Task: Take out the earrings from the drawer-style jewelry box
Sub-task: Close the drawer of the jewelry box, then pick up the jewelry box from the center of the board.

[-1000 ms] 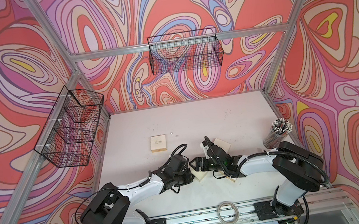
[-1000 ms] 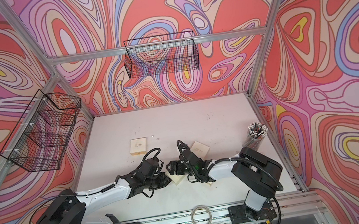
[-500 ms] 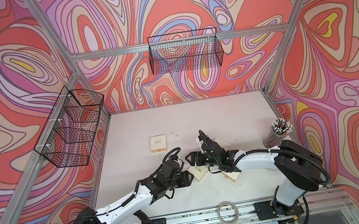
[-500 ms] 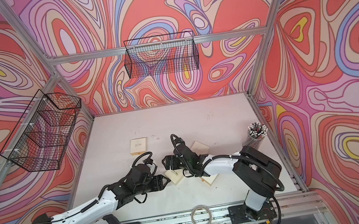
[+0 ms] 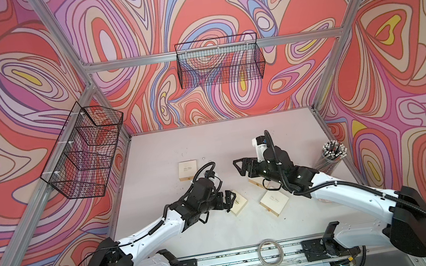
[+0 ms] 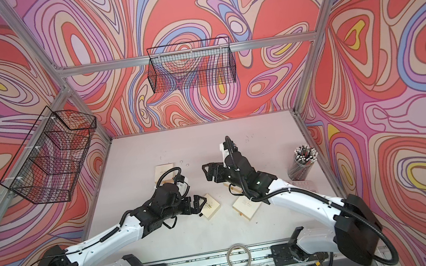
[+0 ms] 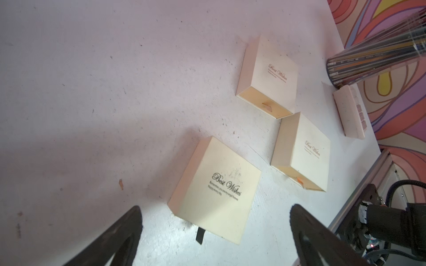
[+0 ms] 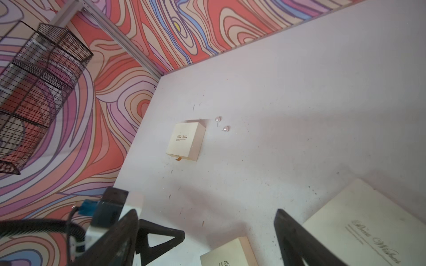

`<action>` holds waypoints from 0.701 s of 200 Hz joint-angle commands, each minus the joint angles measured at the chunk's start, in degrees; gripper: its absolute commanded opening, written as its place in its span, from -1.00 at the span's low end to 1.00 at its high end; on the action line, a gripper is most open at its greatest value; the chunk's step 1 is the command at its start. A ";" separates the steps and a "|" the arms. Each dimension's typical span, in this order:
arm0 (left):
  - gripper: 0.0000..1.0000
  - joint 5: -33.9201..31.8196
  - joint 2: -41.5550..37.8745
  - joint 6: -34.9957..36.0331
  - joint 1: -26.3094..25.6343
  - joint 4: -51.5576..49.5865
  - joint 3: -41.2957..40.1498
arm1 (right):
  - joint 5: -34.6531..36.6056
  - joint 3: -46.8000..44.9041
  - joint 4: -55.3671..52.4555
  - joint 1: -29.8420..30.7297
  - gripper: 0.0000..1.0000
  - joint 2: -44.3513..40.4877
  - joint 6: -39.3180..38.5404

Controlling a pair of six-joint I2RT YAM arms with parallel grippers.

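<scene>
left claw [image 7: 215, 210]: wide open, holding nothing. It sits low over the table [image 5: 207, 140], right at the near edge of a closed cream box [image 7: 216, 188], and neither finger touches it.
closed cream box: lid up with "Best Wishes" in dark script, black pull tab [image 7: 199, 235] poking out toward my left claw.
right claw [image 8: 207, 213]: spread open too, nothing in it. It's up off the table, facing the far left part.
earrings [image 8: 218, 119]: two little pearly studs, loose on the table just beside the far box [image 8: 186, 140], outside it. They're only pale specks in both top views.
far box: well apart from the others. Drawer looks shut, with a small orange tab at one edge.
closed boxes [image 7: 269, 73]: two of them, close together over by my right arm. Both drawers are shut, each showing an orange tab, and I can't see inside.
stick holder [image 5: 329, 155]: clear cup of black white-tipped sticks at the right table edge.
</scene>
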 commanded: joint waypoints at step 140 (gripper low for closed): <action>1.00 -2.11 19.65 27.30 -4.40 -21.32 19.35 | 4.25 -7.12 -8.66 -0.10 0.91 -8.18 2.37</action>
